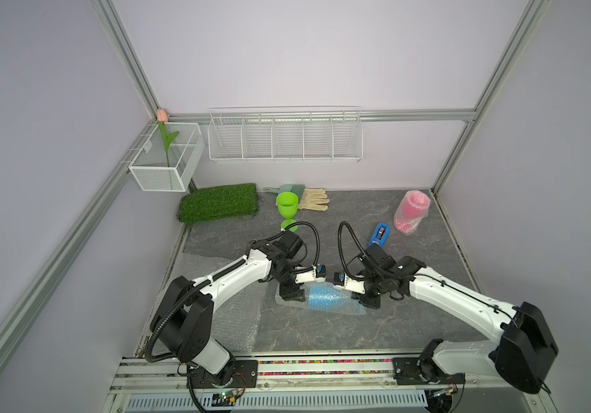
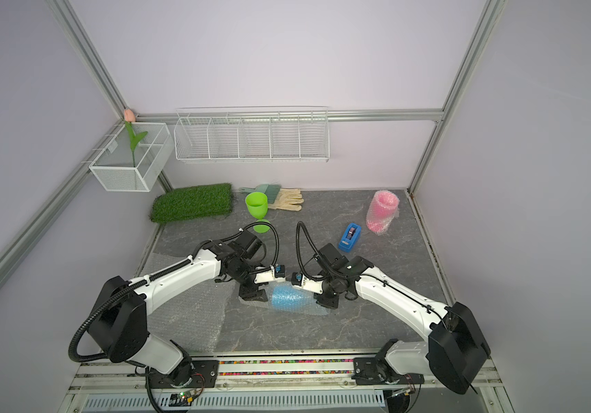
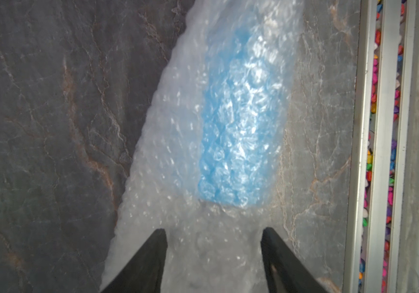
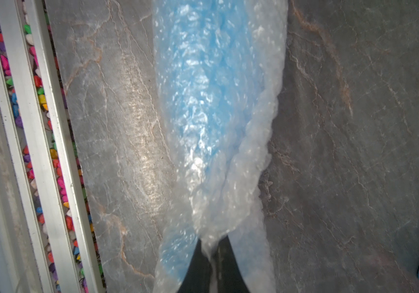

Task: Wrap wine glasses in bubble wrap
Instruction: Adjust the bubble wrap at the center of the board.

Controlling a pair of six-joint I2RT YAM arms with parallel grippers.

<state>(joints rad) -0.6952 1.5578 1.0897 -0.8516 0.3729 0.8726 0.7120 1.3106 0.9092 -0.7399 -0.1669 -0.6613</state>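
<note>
While the left pincer [image 3: 213, 256] is straddling one end of the bubble wrap [image 3: 175, 152] with jaws apart, the blue wine glass [image 3: 241, 114] is lying wrapped on the desk [image 1: 322, 336] — the right pincer [image 4: 211, 251] is pinching the other end.

Both top views are evenly bright; wrist views dim, perhaps motion-blurred, bubble wrap [image 3: 178, 142] glaring.

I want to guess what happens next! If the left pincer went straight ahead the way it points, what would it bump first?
The left pincer would meet the bubble wrap first, lying between its open jaws; the blue wine glass inside comes after, though depth is unclear.
</note>
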